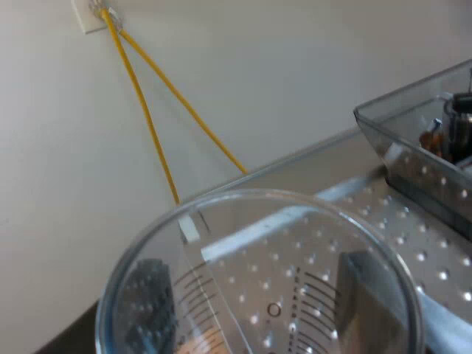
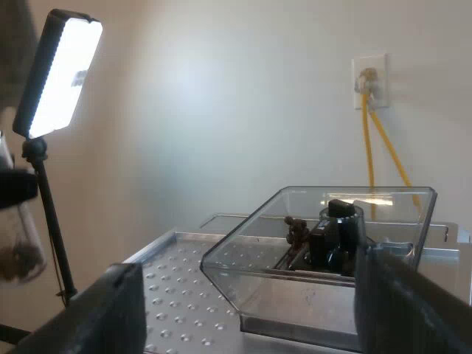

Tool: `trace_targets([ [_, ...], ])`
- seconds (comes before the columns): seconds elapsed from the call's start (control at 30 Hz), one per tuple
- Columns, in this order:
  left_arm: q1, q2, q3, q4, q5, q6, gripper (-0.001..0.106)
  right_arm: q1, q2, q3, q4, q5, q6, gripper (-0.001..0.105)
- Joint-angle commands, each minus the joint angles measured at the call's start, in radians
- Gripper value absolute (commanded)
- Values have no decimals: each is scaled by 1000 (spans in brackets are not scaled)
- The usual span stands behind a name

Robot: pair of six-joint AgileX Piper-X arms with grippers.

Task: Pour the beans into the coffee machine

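The left claw [image 1: 254, 313] grips the lined measuring glass [image 1: 251, 243] near the bean hopper [image 1: 402, 136]; the right claw [image 2: 262, 313] is wide.

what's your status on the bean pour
left hand shut on measuring glass, over machine top, short of bean hopper. right hand open, facing hopper. hopper open, few beans inside.

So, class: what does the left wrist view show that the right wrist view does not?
Left wrist view adds the graduation marks on the measuring glass. Right wrist view adds a lit lamp panel on a stand and the right claw, open. Both share the bean hopper, the machine's dimpled metal top and yellow cables at a wall socket.
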Motion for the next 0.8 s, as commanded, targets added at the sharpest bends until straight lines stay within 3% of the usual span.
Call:
trace_targets([
  [0.03,-10,34,-59,-16,-16,-9,40,2,-11,-3,-13,6,-10,62],
  [0.37,-20,169,-210,-11,-31,-17,40,2,-11,-3,-1,6,-10,62],
  [0.47,-28,229,-282,55,-35,-17,40,2,-11,-3,8,6,-10,62],
  [0.8,-136,356,-417,102,-87,-9,40,2,-11,-3,13,6,-10,62],
])
